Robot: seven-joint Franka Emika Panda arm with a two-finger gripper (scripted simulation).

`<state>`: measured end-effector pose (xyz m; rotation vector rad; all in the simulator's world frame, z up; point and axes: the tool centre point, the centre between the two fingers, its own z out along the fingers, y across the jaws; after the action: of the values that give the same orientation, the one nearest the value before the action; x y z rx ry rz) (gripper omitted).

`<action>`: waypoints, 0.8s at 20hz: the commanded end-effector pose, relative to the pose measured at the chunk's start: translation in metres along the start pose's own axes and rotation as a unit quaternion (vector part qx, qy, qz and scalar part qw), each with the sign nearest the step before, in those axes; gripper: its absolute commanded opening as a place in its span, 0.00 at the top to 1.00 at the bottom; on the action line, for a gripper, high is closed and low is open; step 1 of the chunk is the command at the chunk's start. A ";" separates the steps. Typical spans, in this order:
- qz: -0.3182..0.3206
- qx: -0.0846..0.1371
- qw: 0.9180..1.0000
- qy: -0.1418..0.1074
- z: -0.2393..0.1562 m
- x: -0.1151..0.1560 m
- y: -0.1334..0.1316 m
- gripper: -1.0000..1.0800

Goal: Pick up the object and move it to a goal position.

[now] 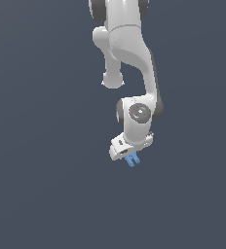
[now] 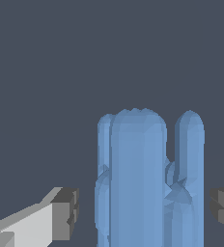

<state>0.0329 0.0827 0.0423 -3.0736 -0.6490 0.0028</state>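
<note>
Hanging below the white arm [image 1: 129, 58] in the exterior view, the gripper [image 1: 130, 156] points down and slightly toward that view's right, and the object [image 1: 132, 160], a small light-blue notched piece, sits right at its tip, poking out just past the white body. Nothing else shows against the plain dark backdrop, and no worktop edge or goal marker can be made out in either view, so whether the piece is lifted clear or only just off a surface cannot be told. The wrist view gives the relation that matters: the object [image 2: 138, 183] stands squarely in the gap between the two fingers [image 2: 65, 214], its long axis running up the image, with its rounded lobes reaching beyond them. The dark pads lie to either side of it, one close beside its flank and the other a little way off, with a sliver of background visible on each side. From that, the jaws read as partly closed around the piece, but firm contact is not shown, so I cannot tell whether it is truly clamped. My judgement is that the grasp is the step in hand or just made; carrying the piece onward depends on the pads pinching across its narrow width.
</note>
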 end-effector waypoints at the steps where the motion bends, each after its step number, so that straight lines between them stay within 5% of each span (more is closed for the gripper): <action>1: 0.000 0.000 1.000 0.001 0.005 0.001 0.000 0.04; 3: 0.000 0.000 1.000 0.001 0.005 0.002 0.000 0.04; 4: 0.000 0.000 1.000 0.001 0.005 0.002 0.000 1.00; 16: 0.000 0.000 1.000 0.001 0.005 0.001 0.002 1.00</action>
<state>0.0345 0.0828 0.0376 -3.0732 -0.6509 -0.0005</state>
